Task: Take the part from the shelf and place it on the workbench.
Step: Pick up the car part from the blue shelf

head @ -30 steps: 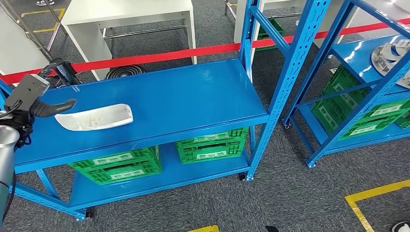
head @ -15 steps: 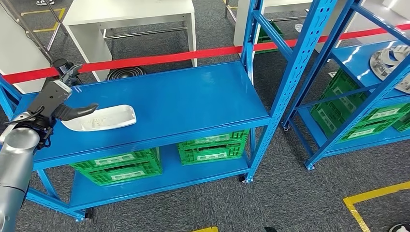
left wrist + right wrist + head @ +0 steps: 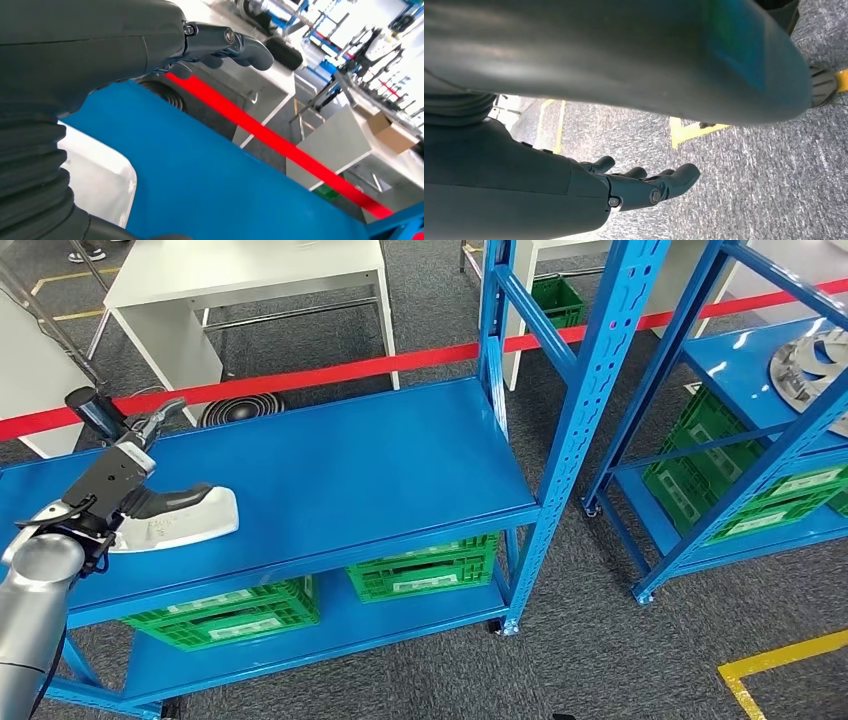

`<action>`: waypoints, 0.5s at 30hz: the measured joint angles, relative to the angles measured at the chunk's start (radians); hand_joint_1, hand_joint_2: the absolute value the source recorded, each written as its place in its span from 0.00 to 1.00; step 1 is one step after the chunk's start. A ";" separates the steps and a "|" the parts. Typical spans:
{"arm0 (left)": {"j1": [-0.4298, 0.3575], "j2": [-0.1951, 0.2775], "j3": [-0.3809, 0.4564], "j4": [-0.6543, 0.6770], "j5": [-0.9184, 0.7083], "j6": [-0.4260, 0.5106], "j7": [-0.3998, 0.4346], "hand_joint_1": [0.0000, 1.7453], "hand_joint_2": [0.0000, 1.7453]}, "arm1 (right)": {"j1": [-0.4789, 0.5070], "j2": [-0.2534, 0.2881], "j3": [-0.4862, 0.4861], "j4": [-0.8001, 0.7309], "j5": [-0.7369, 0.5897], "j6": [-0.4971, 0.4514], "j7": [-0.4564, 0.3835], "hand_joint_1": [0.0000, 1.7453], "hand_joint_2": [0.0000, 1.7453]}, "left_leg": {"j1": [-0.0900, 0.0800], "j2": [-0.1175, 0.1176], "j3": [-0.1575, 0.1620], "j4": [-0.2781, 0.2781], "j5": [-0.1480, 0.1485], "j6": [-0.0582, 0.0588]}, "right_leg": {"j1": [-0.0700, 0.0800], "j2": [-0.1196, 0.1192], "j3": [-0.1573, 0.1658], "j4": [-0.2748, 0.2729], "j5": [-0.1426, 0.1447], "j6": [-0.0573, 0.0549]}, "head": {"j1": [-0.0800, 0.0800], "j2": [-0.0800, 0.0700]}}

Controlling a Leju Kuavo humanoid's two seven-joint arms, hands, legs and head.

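Left robot hand (image 3: pixel 135 502): over white part (image 3: pixel 185 522) on blue shelf (image 3: pixel 350 455), grip unclear | right robot hand (image 3: pixel 644 185): open, hanging above carpet (image 3: pixel 774 165)

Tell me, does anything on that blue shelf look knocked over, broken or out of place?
Nothing stands out. The white part lies flat near the front left of the blue shelf, with the robot's left hand over it. The green crates sit squarely on the lower level, and nothing looks spilled or damaged.
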 joint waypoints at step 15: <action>0.112 0.041 -0.004 -0.138 0.033 0.041 0.077 0.00 1.00 | -0.002 -0.002 0.000 0.001 0.035 0.020 -0.015 0.00 0.00 | -0.026 -0.011 0.105 -0.297 0.170 0.070 | 0.015 -0.001 -0.111 0.260 -0.115 0.043 | -0.001 0.000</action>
